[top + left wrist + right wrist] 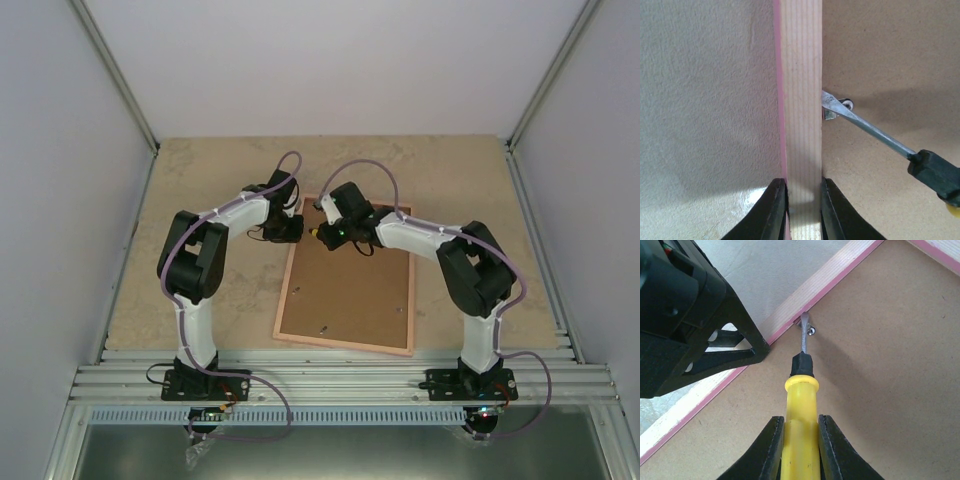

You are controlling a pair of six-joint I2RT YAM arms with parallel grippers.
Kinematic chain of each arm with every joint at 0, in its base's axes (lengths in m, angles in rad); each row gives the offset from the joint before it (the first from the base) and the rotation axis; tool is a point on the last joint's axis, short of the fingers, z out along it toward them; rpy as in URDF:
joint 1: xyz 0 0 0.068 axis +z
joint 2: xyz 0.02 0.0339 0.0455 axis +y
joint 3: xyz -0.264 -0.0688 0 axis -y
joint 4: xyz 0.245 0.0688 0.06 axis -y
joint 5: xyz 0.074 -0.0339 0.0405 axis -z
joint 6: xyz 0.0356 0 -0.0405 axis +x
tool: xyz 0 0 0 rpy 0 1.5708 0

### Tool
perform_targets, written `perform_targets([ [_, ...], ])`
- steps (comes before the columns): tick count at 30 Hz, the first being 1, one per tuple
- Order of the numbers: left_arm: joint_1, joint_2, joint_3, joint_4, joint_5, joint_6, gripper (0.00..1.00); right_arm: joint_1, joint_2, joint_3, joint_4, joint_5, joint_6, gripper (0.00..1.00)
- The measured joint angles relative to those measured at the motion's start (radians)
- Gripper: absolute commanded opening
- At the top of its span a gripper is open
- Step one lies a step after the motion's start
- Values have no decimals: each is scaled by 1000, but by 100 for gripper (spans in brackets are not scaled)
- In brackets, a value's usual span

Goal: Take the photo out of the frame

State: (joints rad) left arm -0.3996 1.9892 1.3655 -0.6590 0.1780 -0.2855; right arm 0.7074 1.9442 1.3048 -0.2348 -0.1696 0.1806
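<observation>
The frame lies face down on the table, tan rails with a pink edge around the brown backing board. The photo is hidden under the board. My left gripper is shut on the frame's left rail near its far corner, one finger on each side. My right gripper is shut on a yellow-handled screwdriver. Its blade tip rests at a small metal retaining clip where the board meets that rail.
Three more small clips show on the board, near the bottom, left and right rails. The left gripper's black body is close to the screwdriver tip. Grey walls enclose the table; an aluminium rail runs along the near edge.
</observation>
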Motion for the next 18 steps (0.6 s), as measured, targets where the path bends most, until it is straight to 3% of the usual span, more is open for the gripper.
perform_targets([
  [18,-2,-20,-25,-7,1,0,13,-16,17,63,-106,-65,-29,0],
])
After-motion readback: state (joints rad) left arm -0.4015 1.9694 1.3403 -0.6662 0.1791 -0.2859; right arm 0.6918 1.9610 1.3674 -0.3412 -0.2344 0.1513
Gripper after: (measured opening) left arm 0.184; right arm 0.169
